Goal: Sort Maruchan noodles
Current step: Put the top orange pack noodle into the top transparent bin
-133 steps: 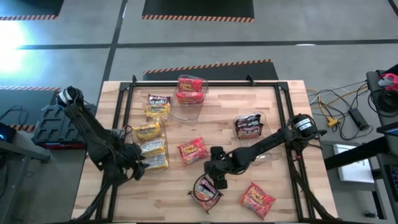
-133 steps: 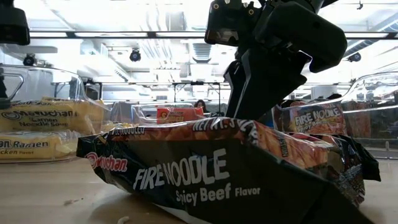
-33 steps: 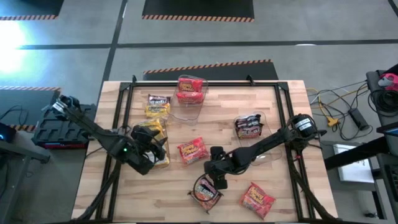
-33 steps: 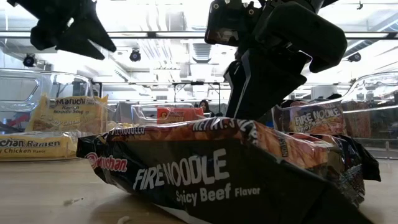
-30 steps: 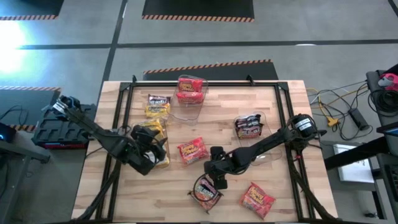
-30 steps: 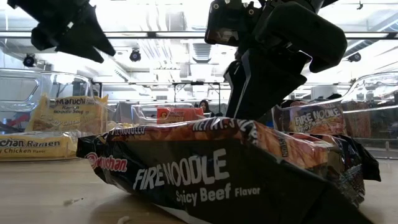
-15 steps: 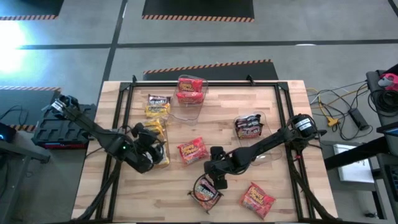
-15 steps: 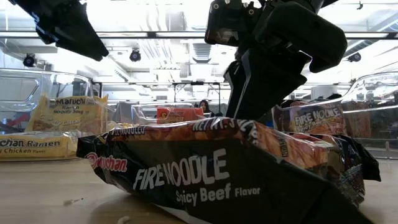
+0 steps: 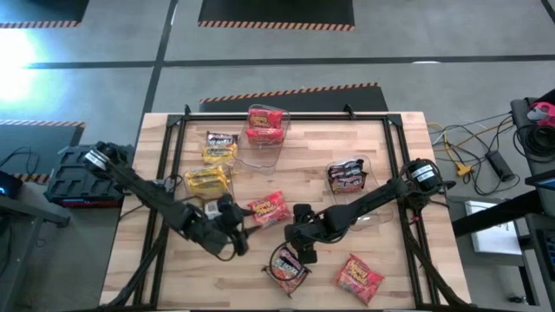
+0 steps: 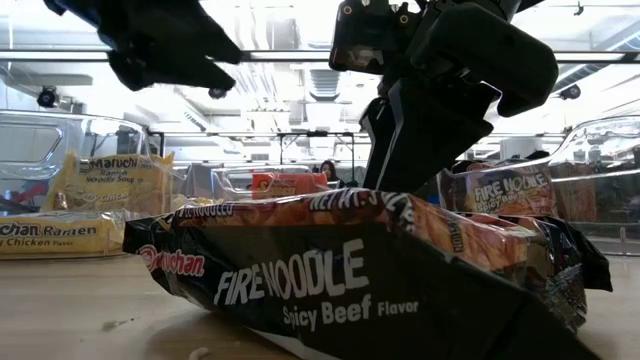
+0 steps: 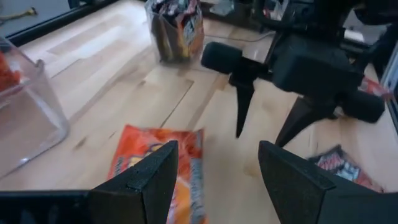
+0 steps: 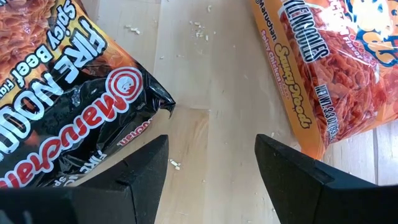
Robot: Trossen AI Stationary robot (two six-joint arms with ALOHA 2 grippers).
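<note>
We see the left gripper (image 9: 236, 232) spread and empty, just left of the red packet (image 9: 269, 209) at the table's (image 9: 381, 260) middle. Right of that packet, the right gripper (image 9: 305, 245) hangs spread above the dark packet (image 9: 289, 267); bare wood surrounds them.

In the low view a dark packet (image 10: 360, 270) fills the foreground and hides most of the table behind it; its bottom runs out of the picture. The left arm (image 10: 150, 40) is cut off by the top edge there, but its fingers show. In the right wrist view the dark packet (image 12: 68, 106) and a red packet (image 12: 329, 68) are both cropped. In the left wrist view a clear bin (image 11: 28, 118) is cut off, and a red packet (image 11: 155, 168) is partly hidden behind a finger (image 11: 149, 180).
</note>
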